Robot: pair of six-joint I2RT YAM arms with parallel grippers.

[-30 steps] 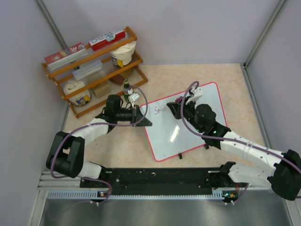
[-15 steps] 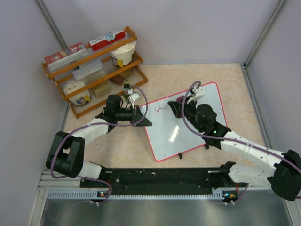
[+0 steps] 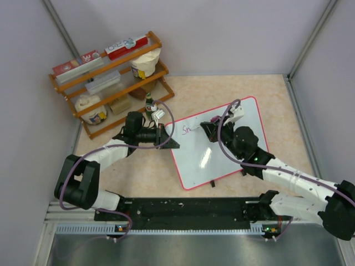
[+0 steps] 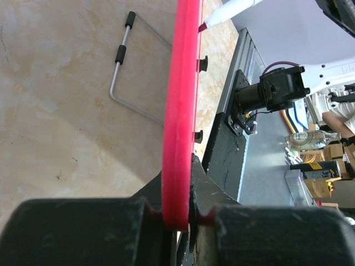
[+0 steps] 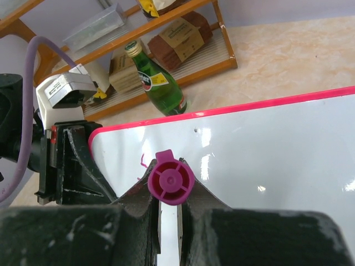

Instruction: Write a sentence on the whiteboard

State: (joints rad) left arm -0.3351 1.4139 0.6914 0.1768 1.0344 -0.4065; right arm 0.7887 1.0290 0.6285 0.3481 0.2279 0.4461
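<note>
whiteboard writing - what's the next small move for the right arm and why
Probably slide the marker tip onward along the line to form the next letter. The right fingers are shut on it with the tip at the whiteboard, only a couple of pink letters stand near one corner, and the left fingers clamp the frame.

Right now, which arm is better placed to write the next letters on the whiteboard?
The right one. The right gripper is shut on the pink marker, tip at the whiteboard beside the started sentence. The left gripper is shut on the whiteboard's edge, apparently steadying it, and holds no marker.
</note>
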